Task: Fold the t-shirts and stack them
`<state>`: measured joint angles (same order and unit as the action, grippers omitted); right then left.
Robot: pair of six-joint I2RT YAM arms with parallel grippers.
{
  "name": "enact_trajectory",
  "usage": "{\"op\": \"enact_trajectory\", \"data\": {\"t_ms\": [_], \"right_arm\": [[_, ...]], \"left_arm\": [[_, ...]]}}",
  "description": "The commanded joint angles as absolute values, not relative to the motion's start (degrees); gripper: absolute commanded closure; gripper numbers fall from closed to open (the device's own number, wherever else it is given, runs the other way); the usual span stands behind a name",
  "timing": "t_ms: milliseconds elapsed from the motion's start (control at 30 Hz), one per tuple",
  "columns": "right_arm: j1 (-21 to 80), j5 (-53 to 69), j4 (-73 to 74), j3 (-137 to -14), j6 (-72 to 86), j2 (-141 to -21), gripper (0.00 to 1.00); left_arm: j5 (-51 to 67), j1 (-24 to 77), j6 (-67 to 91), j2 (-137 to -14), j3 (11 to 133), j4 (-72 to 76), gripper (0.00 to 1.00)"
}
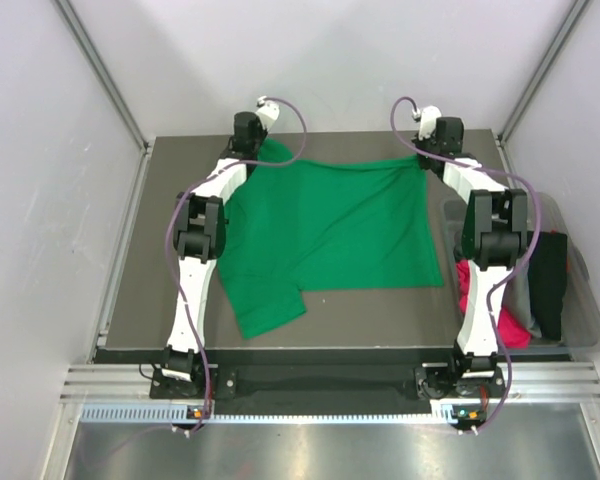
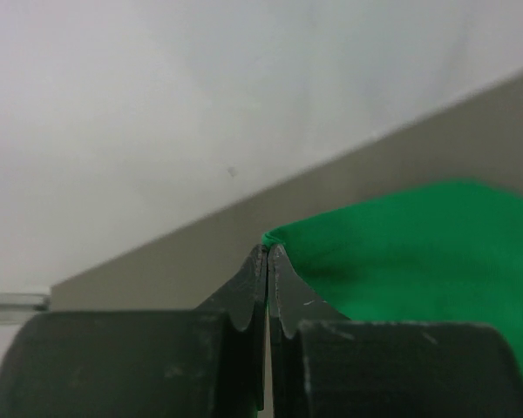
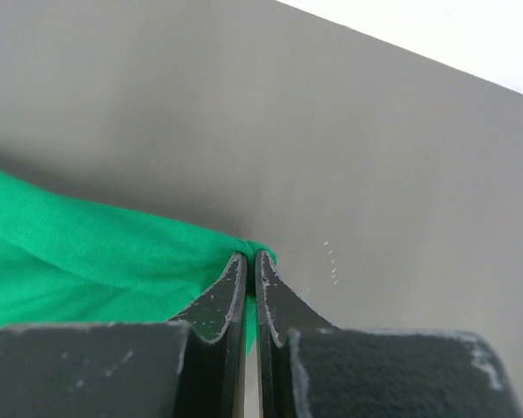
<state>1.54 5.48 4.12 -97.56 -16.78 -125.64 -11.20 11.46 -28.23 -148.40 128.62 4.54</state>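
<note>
Left tool [image 2: 267, 252] and right tool [image 3: 251, 257] tight on green t-shirt [image 1: 330, 230] far corners, long axis seemingly left-right

The top camera overlooked the whole worktop [image 1: 145, 280] from above its near edge; both wrist cameras closely faced the far edge of the green t-shirt [image 1: 330, 230].

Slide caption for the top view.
Left gripper and right gripper pinch the far edge of a green t-shirt spread on the table.
</note>
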Motion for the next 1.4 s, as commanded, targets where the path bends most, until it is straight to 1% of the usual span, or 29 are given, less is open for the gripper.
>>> {"op": "enact_trajectory", "data": {"t_ms": [0, 100, 167, 267, 367, 433, 567, 700, 900, 1133, 1233, 1367], "right_arm": [[0.79, 1.94, 5.53, -103.0, -15.03, -127.53, 1.0], [0.79, 1.67, 6.32, -103.71, -14.59, -128.06, 1.0], [0.79, 1.76, 7.2, -104.06, -14.5, -128.32, 1.0], [0.79, 2.72, 8.08, -103.8, -14.41, -127.8, 1.0], [0.79, 4.13, 7.65, -101.52, -14.15, -125.34, 1.0], [0.79, 5.09, 7.73, -100.03, -14.06, -123.32, 1.0], [0.88, 6.06, 9.31, -99.58, -14.68, -121.82, 1.0], [0.88, 6.94, 10.72, -99.05, -14.94, -120.94, 1.0], [0.88, 8.35, 11.16, -94.58, -14.85, -117.34, 1.0], [0.88, 10.72, 11.78, -88.07, -15.65, -110.75, 1.0], [0.88, 12.56, 13.09, -85.7, -15.64, -108.11, 1.0], [0.88, 13.53, 13.89, -82.71, -16.08, -105.3, 1.0]], "left_arm": [[-9.84, 11.43, -26.72, -142.13, 122.35, 5.0, 1.0], [-10.81, 11.43, -26.11, -140.45, 120.24, 6.06, 1.0], [-9.32, 11.43, -26.19, -139.57, 119.45, 6.5, 1.0], [-8.7, 11.6, -25.76, -138.87, 120.05, 5.8, 1.0], [-11.41, 11.69, -24.0, -138.08, 121.81, 3.26, 1.0], [-12.3, 11.6, -23.73, -135.63, 120.86, 3.34, 1.0], [-11.43, 11.6, -24.26, -129.65, 113.23, 5.44, 1.0], [-10.73, 11.6, -24.43, -124.9, 109.17, 5.01, 1.0], [-8.88, 11.51, -25.4, -116.83, 102.84, 2.29, 1.0], [-7.65, 11.6, -27.86, -108.55, 91.16, 0.88, 1.0], [-6.95, 11.51, -28.48, -105.74, 87.9, 0.26, 1.0], [-4.93, 11.6, -27.6, -102.66, 85.35, -4.64, 1.0]]}}
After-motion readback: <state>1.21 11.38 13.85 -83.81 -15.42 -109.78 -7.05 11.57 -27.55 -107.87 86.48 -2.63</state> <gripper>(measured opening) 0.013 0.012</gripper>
